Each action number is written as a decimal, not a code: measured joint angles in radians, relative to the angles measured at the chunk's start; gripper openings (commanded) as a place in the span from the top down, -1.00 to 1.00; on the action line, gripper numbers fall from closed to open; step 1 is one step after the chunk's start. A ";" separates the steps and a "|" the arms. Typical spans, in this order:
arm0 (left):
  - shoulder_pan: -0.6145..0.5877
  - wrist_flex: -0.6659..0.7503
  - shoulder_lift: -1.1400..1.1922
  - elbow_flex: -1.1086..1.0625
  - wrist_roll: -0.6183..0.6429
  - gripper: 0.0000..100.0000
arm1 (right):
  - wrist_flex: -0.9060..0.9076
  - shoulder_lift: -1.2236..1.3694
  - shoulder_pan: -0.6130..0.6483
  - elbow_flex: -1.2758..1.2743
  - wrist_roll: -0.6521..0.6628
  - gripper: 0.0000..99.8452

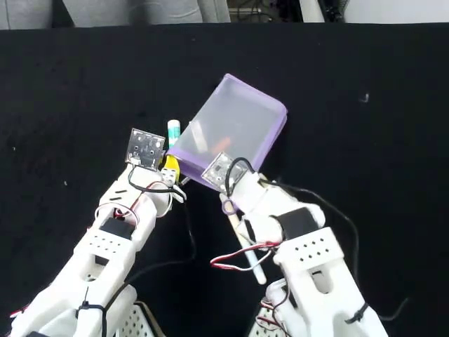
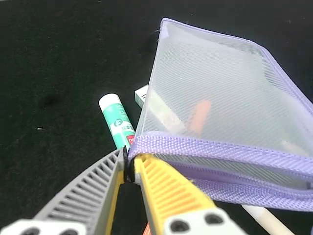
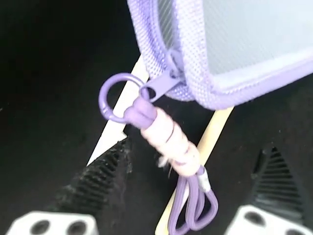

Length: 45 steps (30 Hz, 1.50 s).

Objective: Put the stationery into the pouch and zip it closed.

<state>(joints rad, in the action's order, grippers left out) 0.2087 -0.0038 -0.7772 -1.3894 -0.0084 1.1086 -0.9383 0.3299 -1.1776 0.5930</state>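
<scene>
The purple mesh pouch (image 1: 231, 130) lies at the table's middle with an orange item (image 2: 199, 116) and a white item (image 2: 161, 111) under it. My left gripper (image 2: 128, 159), grey and yellow, is shut on the pouch's near corner (image 1: 172, 170). A teal glue stick (image 2: 116, 122) lies on the table just beside that corner. At the pouch's other near corner, my right gripper (image 3: 190, 169) stands open with the zipper pull (image 3: 166, 134) and its strap hanging between the black fingers (image 3: 100, 178). A cream pen (image 1: 247, 249) lies under the right arm, outside the pouch.
The black table (image 1: 365, 98) spreads out around the pouch to the back and both sides. Cables run from both arms near the front edge.
</scene>
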 measured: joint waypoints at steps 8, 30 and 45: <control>0.000 0.000 0.000 0.000 0.000 0.94 | -0.123 0.000 -0.002 -0.029 0.029 0.24; 0.000 0.000 0.000 0.000 0.000 0.94 | -0.180 0.000 -0.132 -0.029 0.137 0.98; 0.000 0.000 0.000 0.000 0.000 0.94 | -0.071 0.000 -0.133 0.037 0.137 0.98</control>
<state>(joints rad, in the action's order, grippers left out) 0.2087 -0.0038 -0.7772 -1.3894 -0.0084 1.0380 -0.9383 0.1964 -1.1408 0.7296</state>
